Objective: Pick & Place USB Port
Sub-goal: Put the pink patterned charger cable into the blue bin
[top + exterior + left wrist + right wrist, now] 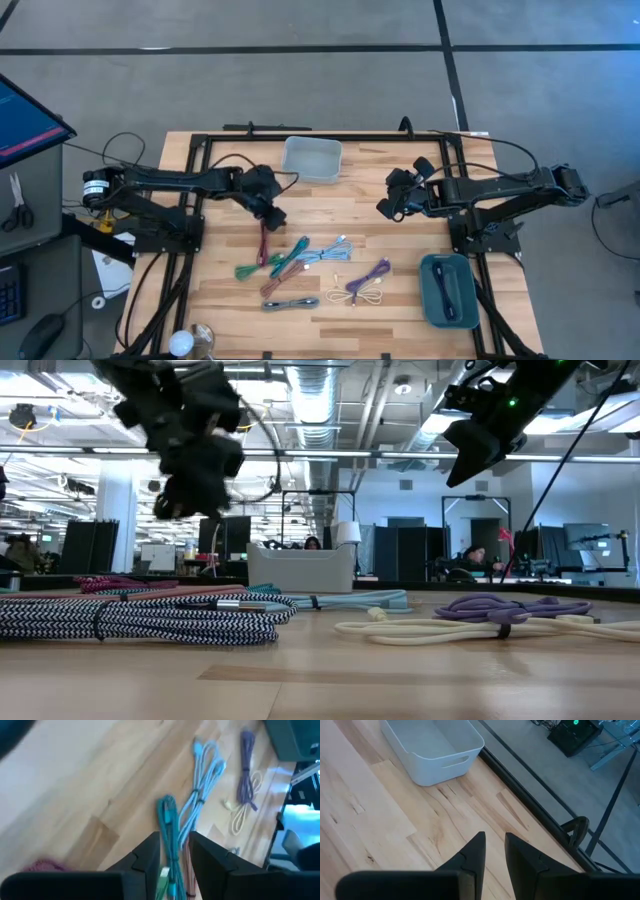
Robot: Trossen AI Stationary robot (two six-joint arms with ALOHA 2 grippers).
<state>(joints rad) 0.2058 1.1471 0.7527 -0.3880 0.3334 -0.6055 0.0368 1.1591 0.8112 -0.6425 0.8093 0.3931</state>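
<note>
L hand, fingers a bit apart w/ nothing clamped, hovers above the cables' end of the bench, nearest the maroon cable lying lengthwise just below it, while R hand, also slightly apart & empty, waits farther off.

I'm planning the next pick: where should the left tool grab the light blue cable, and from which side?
Grip the light blue cable at the tie around the middle of its bundle, coming straight down. There the strands are gathered tight, so the fingers should span them all; the loose looped ends splay out. It lies flat with table free along both long sides, so set the fingers across its length.
</note>
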